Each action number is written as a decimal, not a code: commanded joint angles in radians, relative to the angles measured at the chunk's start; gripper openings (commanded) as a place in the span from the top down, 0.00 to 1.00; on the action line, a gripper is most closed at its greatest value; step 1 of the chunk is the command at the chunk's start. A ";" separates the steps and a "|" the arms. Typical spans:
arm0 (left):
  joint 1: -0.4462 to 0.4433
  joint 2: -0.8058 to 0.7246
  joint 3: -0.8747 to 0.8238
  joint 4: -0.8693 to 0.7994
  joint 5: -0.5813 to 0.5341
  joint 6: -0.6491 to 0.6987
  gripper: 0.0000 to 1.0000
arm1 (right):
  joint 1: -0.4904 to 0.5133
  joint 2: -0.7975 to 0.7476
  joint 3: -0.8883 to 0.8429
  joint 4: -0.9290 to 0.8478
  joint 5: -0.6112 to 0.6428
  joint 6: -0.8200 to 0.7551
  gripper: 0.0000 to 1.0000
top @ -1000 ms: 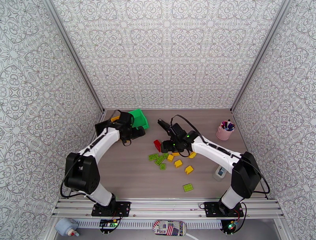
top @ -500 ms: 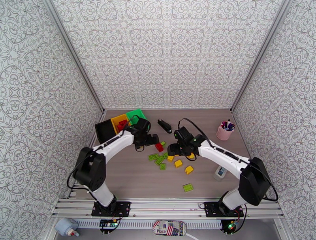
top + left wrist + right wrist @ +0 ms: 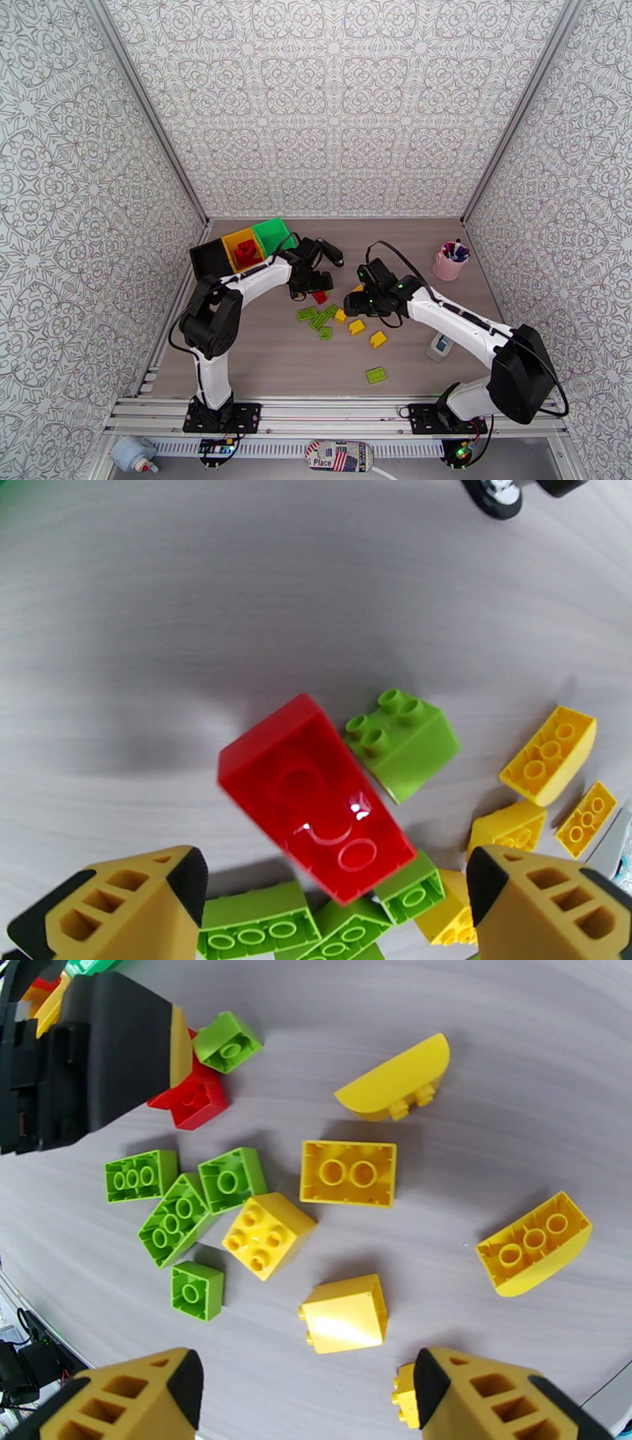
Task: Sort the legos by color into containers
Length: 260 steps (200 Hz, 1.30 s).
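We find the black bin, yellow bin and green bin at the far-left corner of the bench. Red legos lie in the yellow bin. Loose legos lie mid-bench. The left end effector and right end effector stand wide, holding nothing.

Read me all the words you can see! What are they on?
"Place": on the flag sticker at the near edge; the letters before it are unclear.
White gadget: any print is too small to read.
Bricks: no words on them.
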<state>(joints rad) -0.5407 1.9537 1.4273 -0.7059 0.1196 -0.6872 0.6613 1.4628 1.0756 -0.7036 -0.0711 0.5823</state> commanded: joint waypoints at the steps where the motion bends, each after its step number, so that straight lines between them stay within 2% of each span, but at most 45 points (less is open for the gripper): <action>1: -0.002 0.036 0.025 -0.009 -0.032 -0.025 0.09 | -0.011 -0.021 -0.018 0.024 -0.012 -0.006 0.25; 41: -0.005 0.047 0.025 0.022 -0.041 -0.041 0.17 | -0.014 -0.015 -0.030 0.036 -0.022 -0.004 0.25; 107: -0.002 0.031 0.015 0.033 -0.048 -0.040 0.45 | -0.017 -0.001 -0.023 0.047 -0.036 -0.002 0.26; 144: 0.005 -0.001 -0.007 0.037 -0.047 -0.040 0.55 | -0.018 0.007 -0.018 0.054 -0.050 0.002 0.26; 211: 0.033 -0.103 -0.061 0.029 -0.037 -0.031 0.64 | -0.017 0.021 -0.002 0.075 -0.090 0.010 0.26; 260: 0.111 -0.205 -0.142 0.022 -0.036 -0.004 0.64 | -0.016 0.037 0.011 0.100 -0.132 0.023 0.26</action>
<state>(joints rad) -0.4774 1.8122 1.3300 -0.6765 0.0826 -0.7242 0.6533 1.4815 1.0637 -0.6319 -0.1635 0.5873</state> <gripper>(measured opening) 0.366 0.737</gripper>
